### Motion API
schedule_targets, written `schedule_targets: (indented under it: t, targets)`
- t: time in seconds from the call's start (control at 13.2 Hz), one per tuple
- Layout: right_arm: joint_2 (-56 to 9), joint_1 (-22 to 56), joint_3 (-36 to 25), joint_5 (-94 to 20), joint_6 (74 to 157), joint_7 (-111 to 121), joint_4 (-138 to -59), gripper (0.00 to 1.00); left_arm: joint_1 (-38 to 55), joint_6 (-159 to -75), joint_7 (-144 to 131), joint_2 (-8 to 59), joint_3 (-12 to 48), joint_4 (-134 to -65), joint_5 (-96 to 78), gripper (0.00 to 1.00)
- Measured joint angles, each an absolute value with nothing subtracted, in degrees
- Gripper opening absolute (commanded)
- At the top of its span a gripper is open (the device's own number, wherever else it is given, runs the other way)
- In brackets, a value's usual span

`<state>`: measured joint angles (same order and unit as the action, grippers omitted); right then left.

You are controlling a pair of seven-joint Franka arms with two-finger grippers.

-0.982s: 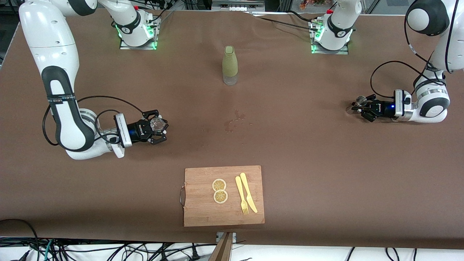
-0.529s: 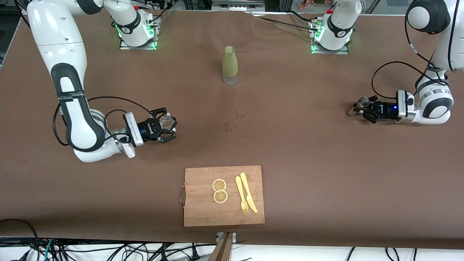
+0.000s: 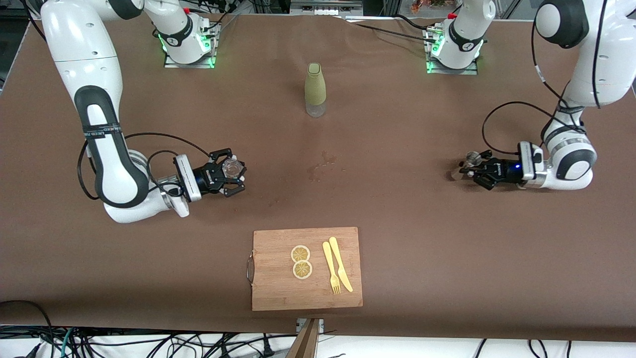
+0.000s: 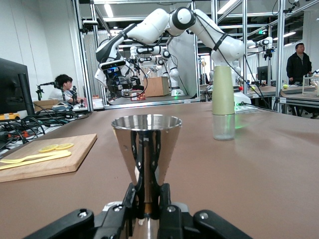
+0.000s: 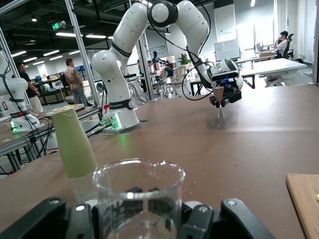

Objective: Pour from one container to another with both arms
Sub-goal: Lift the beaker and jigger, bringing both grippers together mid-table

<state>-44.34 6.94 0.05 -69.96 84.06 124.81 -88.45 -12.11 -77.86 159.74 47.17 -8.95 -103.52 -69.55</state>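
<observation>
Both arms have swung inward, right end effector (image 3: 233,175) gripping an empty glass beaker (image 3: 232,167), left end effector (image 3: 472,170) a steel jigger (image 3: 471,159).

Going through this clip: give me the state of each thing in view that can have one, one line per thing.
Right gripper: shut on clear glass beaker, above the table.
Clear glass beaker: upright, looks empty.
Left gripper: shut on steel cone-shaped jigger.
Steel cone-shaped jigger: upright, contents not visible.
Green-sleeved bottle: standing, capped.
Wooden cutting board: flat, carrying lemon slices, yellow fork and knife.
</observation>
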Motion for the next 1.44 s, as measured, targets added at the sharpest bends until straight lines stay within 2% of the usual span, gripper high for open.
schedule_targets:
  t: [0.3,0.76,1.06,1.44]
  targets:
    - [-44.3,11.7,0.2,-70.6,88.9,120.0,-87.7,0.00,-10.1,-85.4,156.8,45.4,-2.4,-103.5,-74.1,0.00]
    - [-44.3,18.5,0.3,-70.6,98.3,107.5,-83.9,0.00,-3.5,-98.1,156.0,44.4,4.0,-103.5,-85.6,0.00]
    - [-44.3,25.7,0.3,-70.6,108.9,99.5,-83.0,0.00,4.0,-104.0,155.9,44.4,4.8,-104.0,-96.1,0.00]
    - [-44.3,29.2,0.2,-66.5,113.1,92.1,-80.3,0.00,12.9,-111.6,156.3,44.4,4.7,-106.1,-110.5,0.00]
